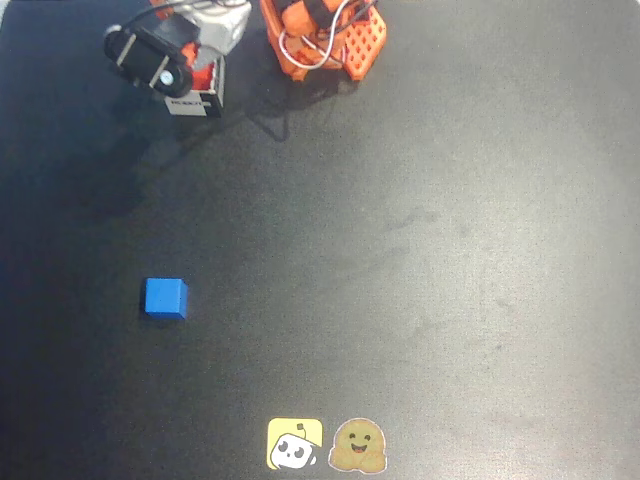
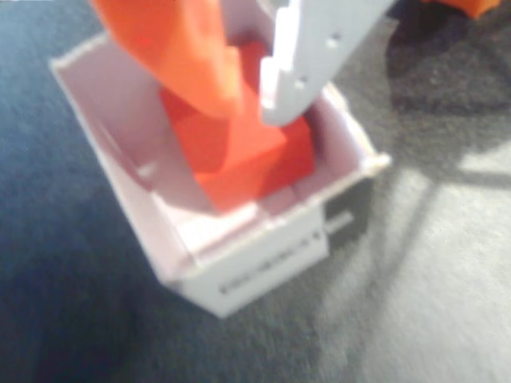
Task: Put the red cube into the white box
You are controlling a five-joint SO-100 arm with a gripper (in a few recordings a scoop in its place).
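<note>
A: Where is the red cube (image 2: 255, 155)?

B: In the wrist view it sits inside the white box (image 2: 231, 271), low down between the walls, tilted with one corner toward the near wall. Its upper part is hidden behind the fingers.

A: And the fingers themselves?

B: The gripper (image 2: 251, 88) reaches down into the box's open top. The orange finger (image 2: 176, 48) lies on the left and the pale grey one (image 2: 319, 56) on the right. They are closed together, and do not pinch the cube.

A: Where does the box stand in the scene?

B: In the overhead view the white box (image 1: 205, 98) is at the far left of the dark worktop (image 1: 400, 250), mostly covered by the gripper (image 1: 185, 75) and its black camera housing. Just a strip of its white wall with the dark printed label shows. The arm's orange base (image 1: 330, 40) stands just right of it at the far edge.

A: Anything else on the worktop?

B: A blue cube (image 1: 165, 298) lies at left, well nearer than the box. Two stickers sit at the near edge: a yellow one (image 1: 295, 443) and a brown smiling one (image 1: 358, 445), side by side.
</note>
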